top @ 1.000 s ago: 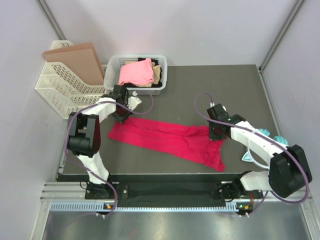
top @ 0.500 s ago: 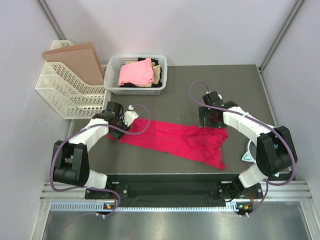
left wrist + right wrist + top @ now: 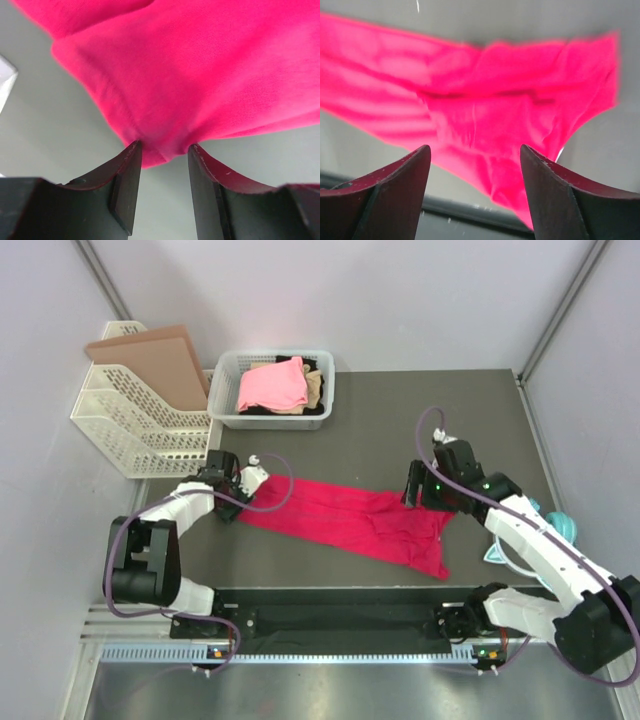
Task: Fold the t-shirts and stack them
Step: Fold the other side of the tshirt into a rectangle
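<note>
Cloth of the crimson t-shirt (image 3: 350, 525) lies in a long wrinkled band across the middle of the desk (image 3: 400, 410), running in the top view from about 9 o'clock to about 4 o'clock, where it widens and 1 corner reaches toward the near edge. At the 9 o'clock end the left gripper (image 3: 243, 496) is part open at the shirt's edge. The left wrist view shows the edge of the red fabric unpinched between its 2 parted dark fingers (image 3: 125, 190), with the rest of the cloth fanning away over the grey surface. The right gripper (image 3: 418, 492) hangs over the shirt's far edge at about 3 o'clock, its jaws spread wide with nothing between them. In the right wrist view the shirt lies flat on the desk beyond them, apart from both fingers. A white basket (image 3: 228, 375) sits at the desk's 11 o'clock corner, holding a pink t-shirt (image 3: 270, 386) on top, a tan t-shirt (image 3: 316, 390) at its 3 o'clock side and a black t-shirt (image 3: 316, 364) showing behind. Beside the basket at 9 o'clock stands a white mesh file rack (image 3: 115, 425) with a brown board (image 3: 155, 360) leaning in it. A teal object (image 3: 562, 522) lies on the desk at its 4 o'clock edge, partly hidden by the right arm.
</note>
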Controlling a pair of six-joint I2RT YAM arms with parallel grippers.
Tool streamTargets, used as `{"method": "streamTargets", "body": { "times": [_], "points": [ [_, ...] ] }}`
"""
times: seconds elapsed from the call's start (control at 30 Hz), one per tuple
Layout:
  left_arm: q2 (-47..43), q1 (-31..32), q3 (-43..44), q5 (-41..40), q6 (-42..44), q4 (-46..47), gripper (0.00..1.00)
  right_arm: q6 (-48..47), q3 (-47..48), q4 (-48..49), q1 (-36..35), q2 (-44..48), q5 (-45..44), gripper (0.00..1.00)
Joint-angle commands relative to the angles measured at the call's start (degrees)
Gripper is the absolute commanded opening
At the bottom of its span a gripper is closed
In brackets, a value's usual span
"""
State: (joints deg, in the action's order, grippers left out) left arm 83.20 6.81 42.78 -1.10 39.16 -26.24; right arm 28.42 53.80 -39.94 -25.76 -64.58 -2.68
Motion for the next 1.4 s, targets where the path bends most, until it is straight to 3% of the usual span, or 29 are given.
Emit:
{"method": "streamTargets", "body": {
  "times": [0.0,0.13,0.37,0.53,0.97,1.2,1.37],
  "points": [
    [1.88,-3.90,-2.18,-0.39,2.24,1.64,0.47,5.32,-8.87,2.41,-0.61,2.78,8.30,0.71],
    [-1.45,-5.23,0.10,0.49,2.85,-3.27,0.47,6.29,-13.01,5.57,-0.61,1.91,9.00,0.70],
    [-8.57,-5.23,11.77,8.39,1.54,-17.07,0.49,6.03,-15.56,6.81,-0.61,-2.39,7.78,0.70],
    [-8.93,-5.14,16.62,14.09,-0.13,-18.33,0.50,6.12,-17.76,8.04,-0.52,-4.59,7.16,0.70],
    [12.23,-4.00,21.54,16.13,-2.51,-14.72,0.47,6.73,-21.02,7.87,-0.52,-4.51,7.60,0.69],
    [16.29,-4.00,21.90,15.00,-2.86,-11.73,0.47,5.33,-21.89,6.11,-0.52,-1.78,9.62,0.69],
    [17.26,-4.34,16.64,10.78,-0.58,-8.58,0.46,5.85,-18.83,3.04,-0.61,-3.70,7.43,0.68]
  ]
}}
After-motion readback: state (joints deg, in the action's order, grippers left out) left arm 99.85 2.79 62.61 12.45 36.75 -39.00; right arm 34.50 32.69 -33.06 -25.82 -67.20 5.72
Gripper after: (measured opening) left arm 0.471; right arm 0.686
